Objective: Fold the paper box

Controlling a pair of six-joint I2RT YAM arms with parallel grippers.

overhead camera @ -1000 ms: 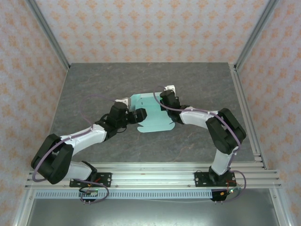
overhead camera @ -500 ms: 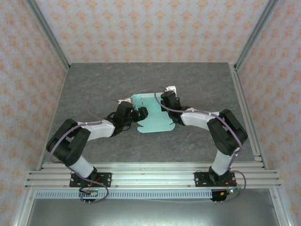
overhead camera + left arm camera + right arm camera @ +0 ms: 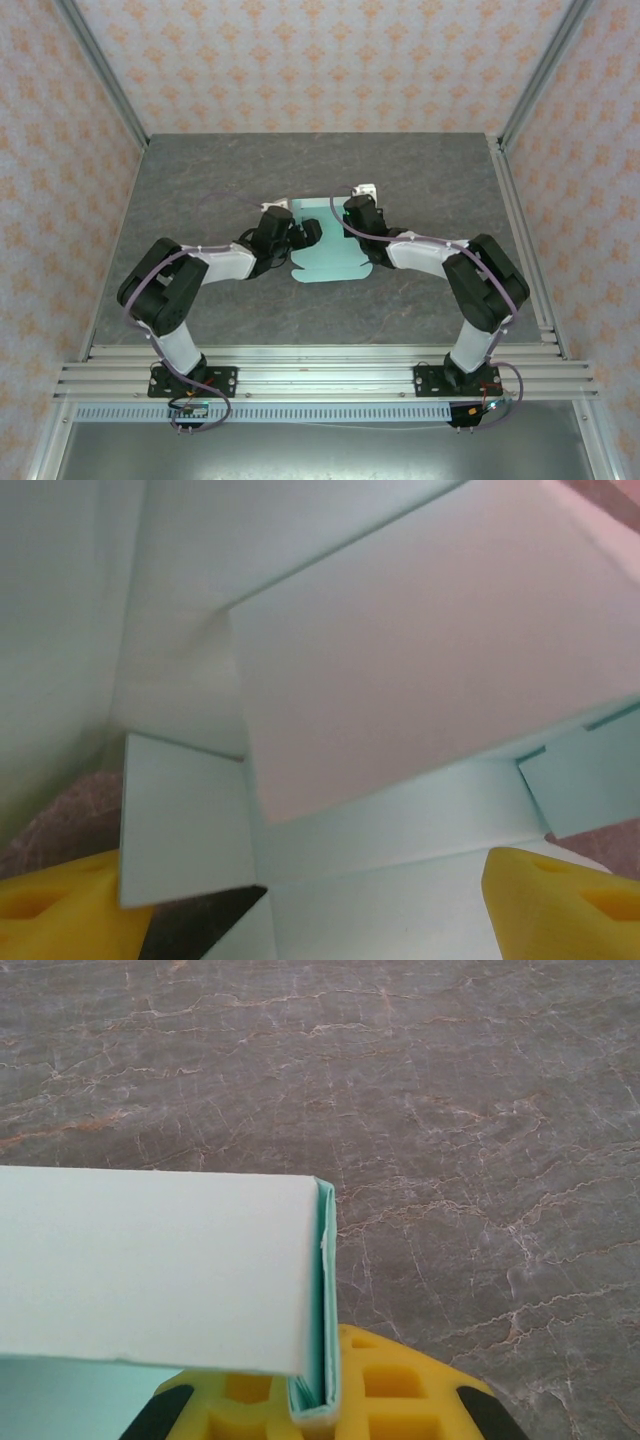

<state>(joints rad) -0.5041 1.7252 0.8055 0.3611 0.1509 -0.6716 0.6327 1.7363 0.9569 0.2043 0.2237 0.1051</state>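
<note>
Mid-tabletop (image 3: 200, 180): paper box (image 3: 325, 255), part-folded. Box's far edge: right claw (image 3: 352, 212), pinched on doubled wall. Box's left side: left claw (image 3: 308, 232), spread wide at side flap (image 3: 185, 820). Hold pinch firm; push flap along crease.

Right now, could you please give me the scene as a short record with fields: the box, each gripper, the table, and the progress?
paper box: pale mint-green card, partly folded, on the table between the two grippers
left gripper: open, fingers spread wide at the card's panels
right gripper: shut on the paper box, pinching a folded edge
table: grey marbled surface
progress: some panels raised, not yet a finished box
</note>
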